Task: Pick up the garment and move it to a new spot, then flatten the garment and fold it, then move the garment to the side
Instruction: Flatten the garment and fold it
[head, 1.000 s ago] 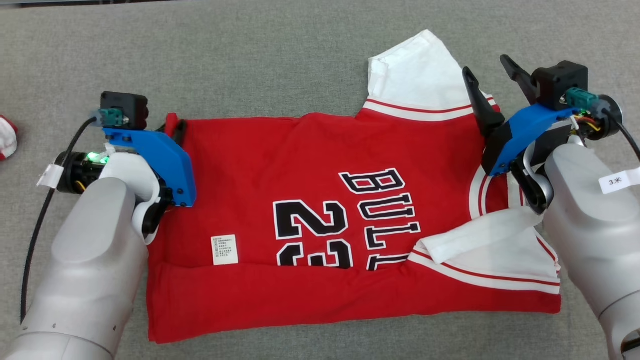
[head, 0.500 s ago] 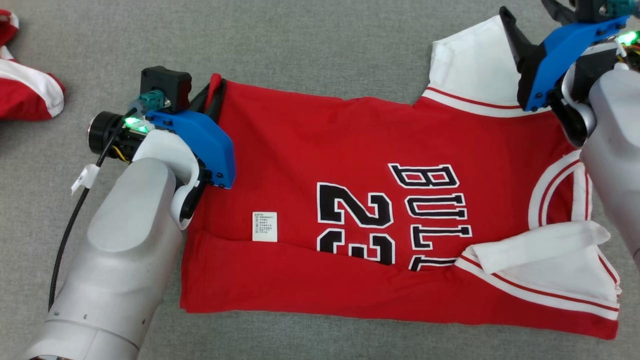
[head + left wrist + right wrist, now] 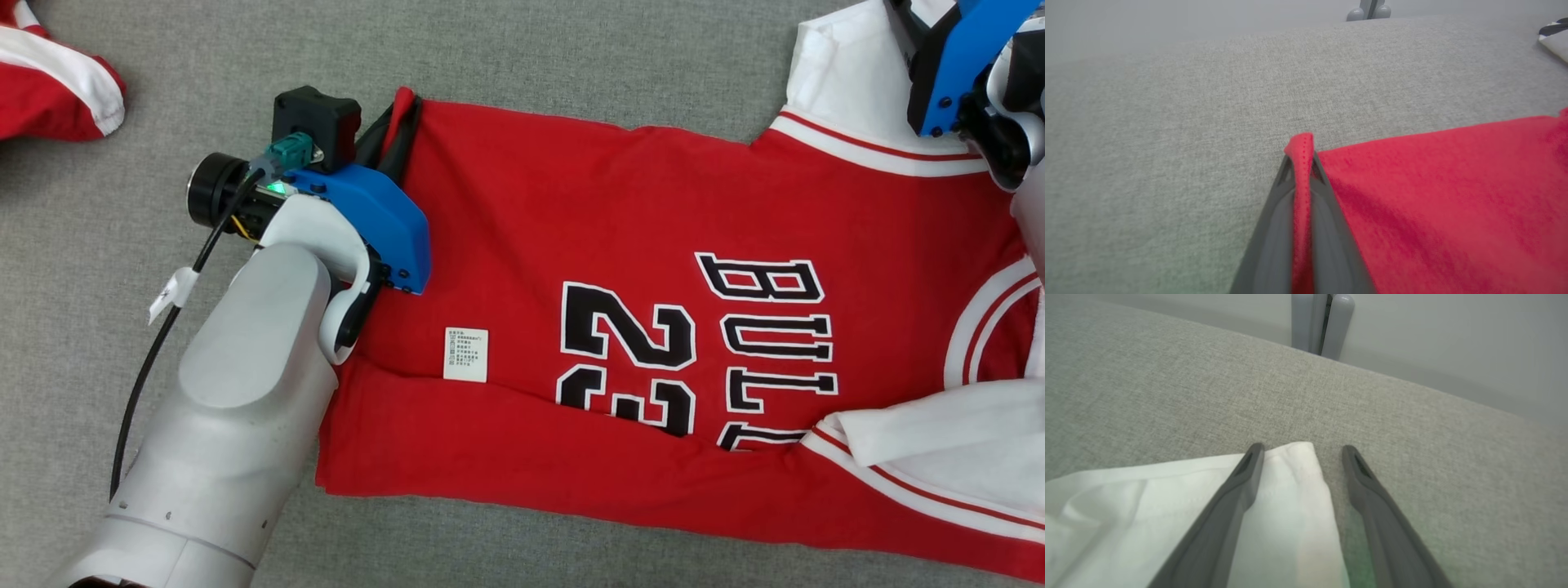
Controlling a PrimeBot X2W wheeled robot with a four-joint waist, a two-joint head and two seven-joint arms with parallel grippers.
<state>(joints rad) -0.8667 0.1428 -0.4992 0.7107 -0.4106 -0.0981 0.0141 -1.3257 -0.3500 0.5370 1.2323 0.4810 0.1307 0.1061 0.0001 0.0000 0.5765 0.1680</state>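
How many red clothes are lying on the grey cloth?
2. The big red basketball jersey with black lettering lies spread in the middle; a second red-and-white garment lies at the head view's upper left edge, cut off by the frame. Others may lie out of sight.

I see the jersey point(image 3: 620, 245) lying flat on the table point(image 3: 571, 49) before me, my left gripper point(image 3: 406, 102) at its far left corner with the hem between the fingers, my right gripper point(image 3: 1302, 451) over the far right sleeve point(image 3: 1290, 490), and another garment point(image 3: 57, 82) far off to the left.
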